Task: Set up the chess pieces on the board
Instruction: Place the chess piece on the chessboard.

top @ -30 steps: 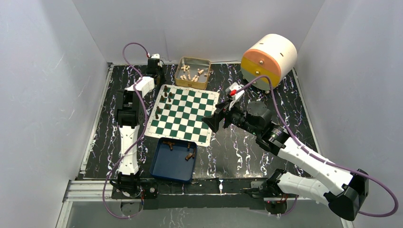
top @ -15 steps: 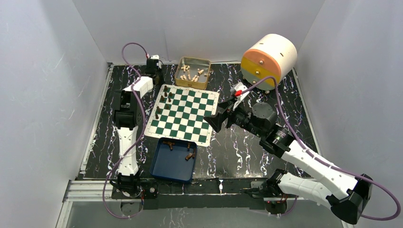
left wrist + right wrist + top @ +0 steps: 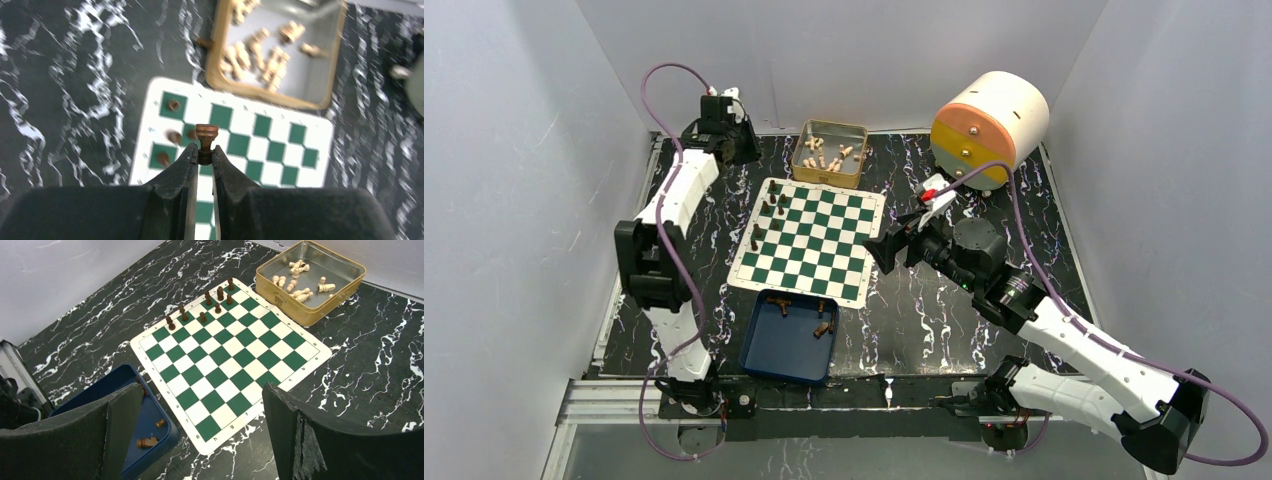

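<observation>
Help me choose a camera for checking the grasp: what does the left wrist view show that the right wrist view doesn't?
Only the left wrist: the left gripper shut on a dark-brown chess piece between its fingertips. Only the right wrist: the open right gripper, and the blue tray holding loose dark pieces. Both: the board, the gold tin of cream pieces, and standing dark pieces along one board edge.

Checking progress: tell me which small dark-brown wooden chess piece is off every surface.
The dark-brown piece pinched in the left gripper, held in the air; the others stand on the green-and-white checkered board or lie in the blue tray.
</observation>
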Tool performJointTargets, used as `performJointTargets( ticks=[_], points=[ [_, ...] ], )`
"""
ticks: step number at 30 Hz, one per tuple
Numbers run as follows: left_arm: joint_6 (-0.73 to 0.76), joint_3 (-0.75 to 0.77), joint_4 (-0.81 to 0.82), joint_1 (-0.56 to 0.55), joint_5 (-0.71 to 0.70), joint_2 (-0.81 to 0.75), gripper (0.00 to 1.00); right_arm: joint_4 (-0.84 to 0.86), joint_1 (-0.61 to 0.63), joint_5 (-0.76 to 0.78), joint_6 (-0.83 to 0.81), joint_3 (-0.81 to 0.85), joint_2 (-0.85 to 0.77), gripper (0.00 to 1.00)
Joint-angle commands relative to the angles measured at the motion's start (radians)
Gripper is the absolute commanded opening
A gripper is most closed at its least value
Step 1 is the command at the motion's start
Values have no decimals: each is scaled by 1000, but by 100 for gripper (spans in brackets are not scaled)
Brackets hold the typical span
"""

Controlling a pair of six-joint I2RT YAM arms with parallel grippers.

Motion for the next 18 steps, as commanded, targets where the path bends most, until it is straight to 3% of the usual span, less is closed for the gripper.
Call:
performJointTargets(
  ticks=[1,4,10,18],
  points=[
    [-32,-88,-178,1,250,-149,0,28,2,-15,-98,-6,-20,99],
    [-43,-173,-198,-4,384,-230,0,87,1,-82,-183,-40,-13,98],
    [-24,-322,-267,-58,506,-388,0,210,2,-319,-419,-77,42,80],
    [-50,-448,-275,-215,620,-531,0,111,1,-467,-708,82,281,66]
  ],
)
